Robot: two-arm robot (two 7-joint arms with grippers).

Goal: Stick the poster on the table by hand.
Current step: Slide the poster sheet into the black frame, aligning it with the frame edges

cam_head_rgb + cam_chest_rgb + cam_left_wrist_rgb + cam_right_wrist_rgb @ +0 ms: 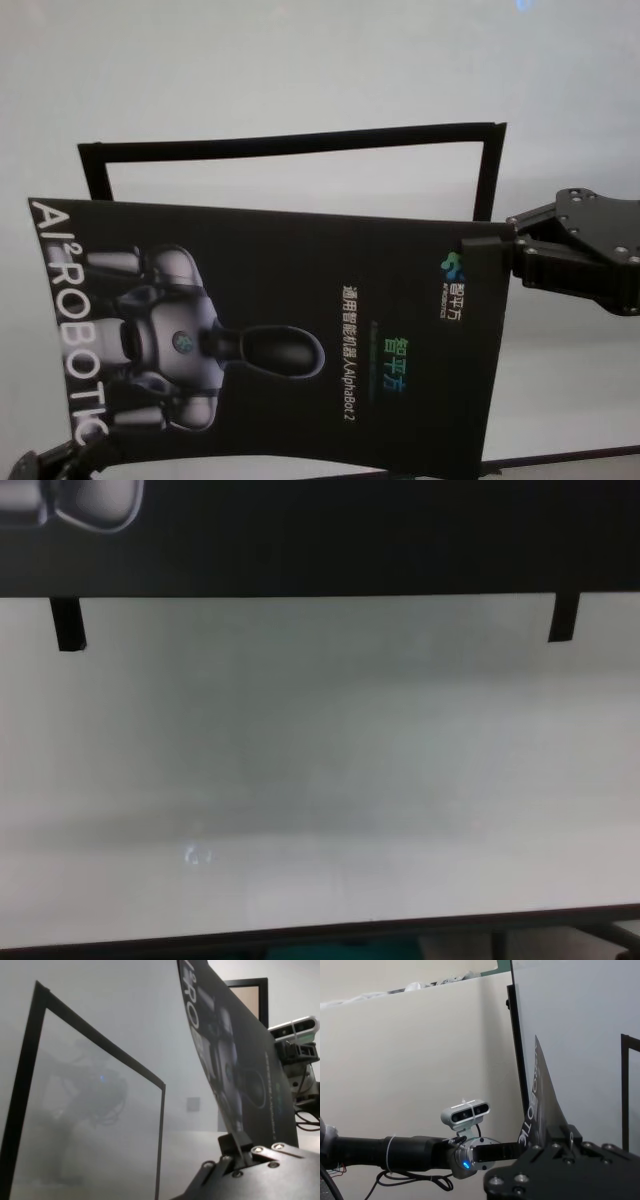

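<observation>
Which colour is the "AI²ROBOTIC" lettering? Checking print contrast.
White on the black poster, clearest in the head view.

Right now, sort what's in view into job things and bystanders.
Job things: poster, held off the table; right pincer clamped on its corner; left pincer clamped on its opposite corner.
Bystanders: black outline frame marked on the table.

Right hand (pixel 487 245): blocky black, silver screws. Left arm: black tube, grey-white camera, blue light.

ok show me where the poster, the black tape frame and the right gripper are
poster (pixel 300 330), head view, on its dark middle.
black tape frame (pixel 290 143), head view, on its far strip.
right gripper (pixel 488 252), head view, at the fingertips pinching the poster's corner.
</observation>
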